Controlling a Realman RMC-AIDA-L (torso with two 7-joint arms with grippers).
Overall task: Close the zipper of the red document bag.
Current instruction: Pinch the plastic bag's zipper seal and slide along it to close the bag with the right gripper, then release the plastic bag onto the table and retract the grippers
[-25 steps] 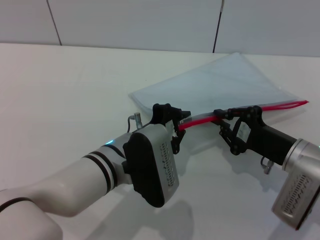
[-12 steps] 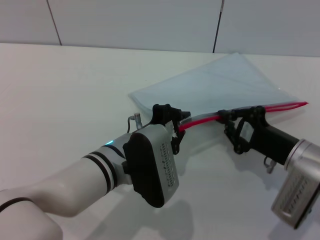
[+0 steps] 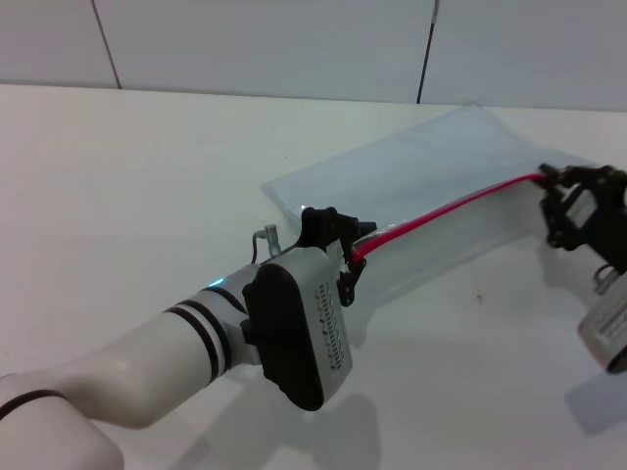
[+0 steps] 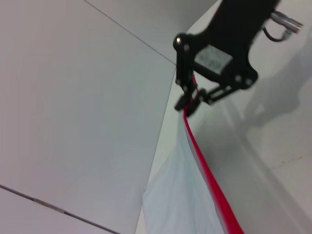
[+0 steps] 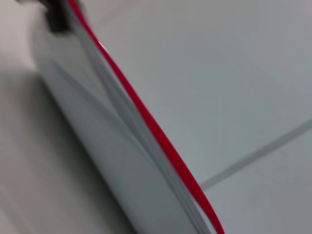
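Note:
The document bag (image 3: 431, 162) lies slanted on the white table, pale blue and translucent. Its zipper (image 3: 451, 208) runs as a taut red strip along the near long edge. My left gripper (image 3: 351, 253) is shut on the zipper's near end. At the far right end of the strip my right gripper (image 3: 551, 180) is shut on the zipper. The left wrist view shows the right gripper (image 4: 188, 101) pinching the end of the zipper (image 4: 210, 181). In the right wrist view the zipper (image 5: 146, 117) runs diagonally, lifted off the table.
The white table (image 3: 147, 176) spreads to the left and in front of the bag. A grey panelled wall (image 3: 294, 39) rises behind the table's far edge. My left arm's white forearm (image 3: 176, 352) fills the lower left.
My right gripper has slid rightward along the zipper from the middle of the strip to its far end. The strip is now pulled straight. The left gripper has held its place.

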